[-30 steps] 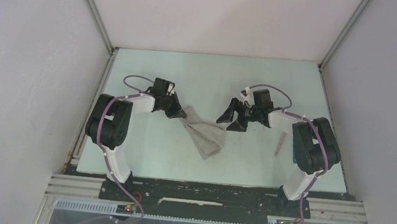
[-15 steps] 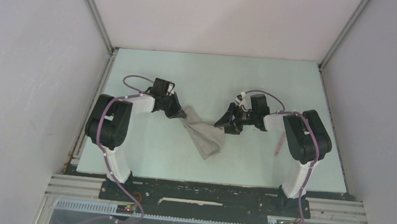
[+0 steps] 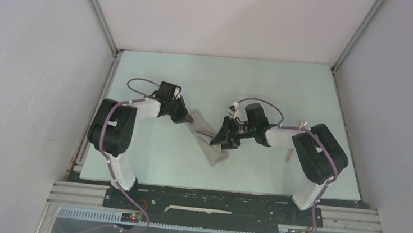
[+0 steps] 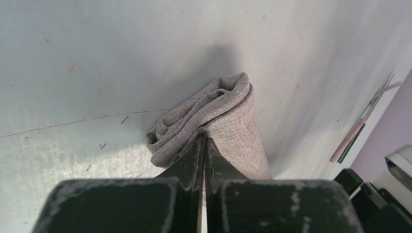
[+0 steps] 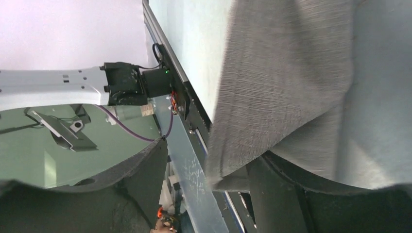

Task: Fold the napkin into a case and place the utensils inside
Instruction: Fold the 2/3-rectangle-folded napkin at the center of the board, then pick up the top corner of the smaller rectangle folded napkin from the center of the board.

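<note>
Pinching the bunched far end of the taupe-grey soft cloth napkin (image 3: pixel 212 153) with left gripper (image 3: pixel 185 116) pressed tight; lying on pale green table (image 3: pixel 150 156), near edge between spread jaws of right gripper (image 3: pixel 220 141)

We're looking down on a pale mint-green table (image 3: pixel 224 78), boxed in by plain white walls (image 3: pixel 27 78) on three sides. Metal rails (image 3: pixel 97 12) run up the two back corners. Along the near edge we've got a black plate (image 3: pixel 213 203) lying on silver aluminium framing (image 3: pixel 353 219). Up close, the tabletop shows a thin scratch (image 4: pixel 48 128) and a few brown specks (image 4: pixel 74 65).
</note>
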Robot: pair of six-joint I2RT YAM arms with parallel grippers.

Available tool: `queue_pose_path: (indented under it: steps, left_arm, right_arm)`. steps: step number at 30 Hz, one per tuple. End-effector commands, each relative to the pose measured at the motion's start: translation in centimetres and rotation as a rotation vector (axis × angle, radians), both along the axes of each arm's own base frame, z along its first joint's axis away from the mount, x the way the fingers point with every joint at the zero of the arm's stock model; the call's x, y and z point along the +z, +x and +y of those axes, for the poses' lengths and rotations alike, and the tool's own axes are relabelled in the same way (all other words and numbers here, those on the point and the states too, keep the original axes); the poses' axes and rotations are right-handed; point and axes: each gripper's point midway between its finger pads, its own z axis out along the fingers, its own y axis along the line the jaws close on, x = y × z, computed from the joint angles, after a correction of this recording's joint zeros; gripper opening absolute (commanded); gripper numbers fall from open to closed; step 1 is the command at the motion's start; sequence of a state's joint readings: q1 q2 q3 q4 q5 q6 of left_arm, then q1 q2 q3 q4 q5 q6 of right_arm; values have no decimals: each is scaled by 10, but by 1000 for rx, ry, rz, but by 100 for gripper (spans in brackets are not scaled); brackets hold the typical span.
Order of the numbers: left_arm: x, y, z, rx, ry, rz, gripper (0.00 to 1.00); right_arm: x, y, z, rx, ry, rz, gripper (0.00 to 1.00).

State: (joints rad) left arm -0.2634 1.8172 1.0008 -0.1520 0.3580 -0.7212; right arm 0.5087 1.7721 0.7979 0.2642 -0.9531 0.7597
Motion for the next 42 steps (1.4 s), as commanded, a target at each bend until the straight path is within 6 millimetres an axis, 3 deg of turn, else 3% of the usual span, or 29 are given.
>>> queue_pose_path:
  steps: [1,5,11,16,23,25,30,33,36,40,42]
  left_arm:
    - [-1,-3,16,11,69,-13,0]
    - [-1,-2,16,12,67,-14,0]
    - [2,-1,12,0,52,-14,0]
    - [-1,-1,12,4,51,-9,0]
    - [-2,-2,13,4,55,-9,0]
    - [-3,-2,13,2,52,-7,0]
    - [-2,-3,11,-4,47,-5,0]
    - [0,-2,11,-3,46,-11,0]
    - [1,-2,11,-1,44,-13,0]
    - [0,-2,10,-4,42,-11,0]
    - [0,-2,11,-5,43,-11,0]
  right_arm:
    - [16,-4,1,-12,-34,-96,69]
    - [19,-10,2,5,-50,-132,72]
    - [-4,-38,-2,71,-135,-64,71]
    - [10,-50,0,59,-105,-73,72]
    - [-5,-64,10,62,-95,-33,72]
    - [-1,-62,6,43,-109,-52,72]
    - [33,-37,-16,-59,-85,-134,73]
    - [36,-18,-22,-109,-93,-164,78]
    - [35,1,-11,-127,-87,-171,78]
    - [37,25,11,-162,-54,-169,67]
    - [25,33,15,-198,-78,-151,63]
